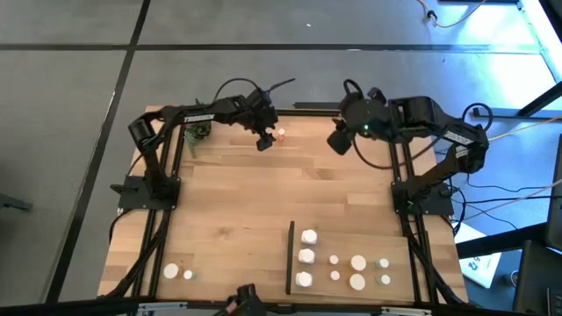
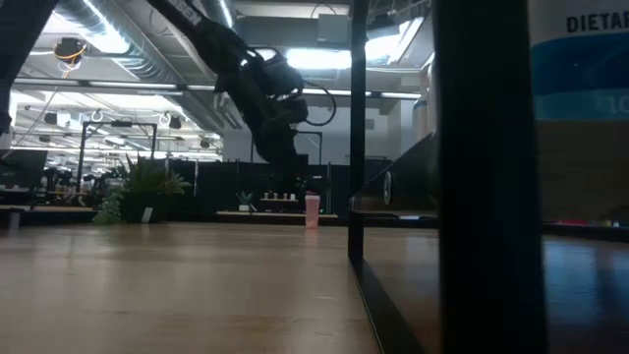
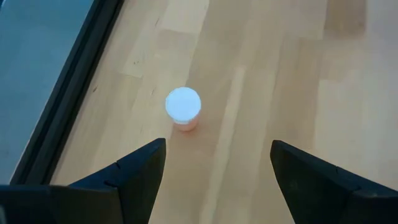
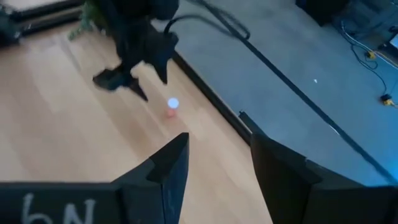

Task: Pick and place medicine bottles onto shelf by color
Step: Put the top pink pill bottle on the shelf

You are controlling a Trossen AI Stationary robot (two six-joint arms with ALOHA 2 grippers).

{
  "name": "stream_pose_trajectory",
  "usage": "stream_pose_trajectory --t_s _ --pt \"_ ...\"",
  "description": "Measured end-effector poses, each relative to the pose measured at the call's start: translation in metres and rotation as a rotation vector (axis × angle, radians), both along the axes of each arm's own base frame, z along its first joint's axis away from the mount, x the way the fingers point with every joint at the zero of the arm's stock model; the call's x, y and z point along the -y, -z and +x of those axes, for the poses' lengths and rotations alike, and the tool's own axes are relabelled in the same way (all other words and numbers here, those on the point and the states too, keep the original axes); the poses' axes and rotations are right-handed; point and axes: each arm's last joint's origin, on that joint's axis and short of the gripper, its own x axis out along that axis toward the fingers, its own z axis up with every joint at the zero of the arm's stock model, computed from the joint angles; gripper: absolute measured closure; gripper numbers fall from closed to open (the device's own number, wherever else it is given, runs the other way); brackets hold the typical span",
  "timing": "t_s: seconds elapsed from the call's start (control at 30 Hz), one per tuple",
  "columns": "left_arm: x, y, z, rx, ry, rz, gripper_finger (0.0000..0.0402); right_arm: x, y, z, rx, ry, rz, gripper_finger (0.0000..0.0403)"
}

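Observation:
A small bottle with a white cap and pinkish body stands upright on the tabletop near its far edge; it also shows in the high view and the low view. My left gripper hovers just left of it, open and empty, fingers short of the bottle. My right gripper is open and empty further right along the far edge. The shelf at the near right carries several bottles: white ones and two greenish-topped ones.
Two white bottles stand at the near left corner. A small potted plant stands at the far left. The shelf's black upright strip faces the table's middle. A black frame rail runs along the far edge close to the pinkish bottle.

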Motion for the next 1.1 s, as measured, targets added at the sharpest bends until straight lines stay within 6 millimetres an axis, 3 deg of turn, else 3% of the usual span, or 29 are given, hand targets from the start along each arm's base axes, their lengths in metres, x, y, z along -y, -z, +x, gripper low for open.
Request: stream_pose_trajectory --t_s 0.23,0.43,0.67,0.8,1.1 --pt "-0.005 0.006 0.007 0.015 0.032 0.074 0.0117 0.017 -0.002 0.001 0.077 0.101 0.024 0.0228" --pt "0.001 0.008 0.011 -0.019 0.019 0.114 0.0117 0.026 0.008 0.006 0.066 0.151 0.037 0.0228" --pt "0.014 0.007 0.019 -0.008 0.02 0.088 0.0117 0.027 0.024 0.015 0.039 0.151 0.039 0.0228" --pt "0.019 0.007 0.022 -0.017 0.021 0.108 0.0117 0.027 0.023 0.015 0.049 0.15 0.037 0.0228" --pt "0.01 0.006 0.018 -0.01 0.072 0.153 0.0117 0.028 0.022 0.016 0.064 0.149 0.037 0.0228"
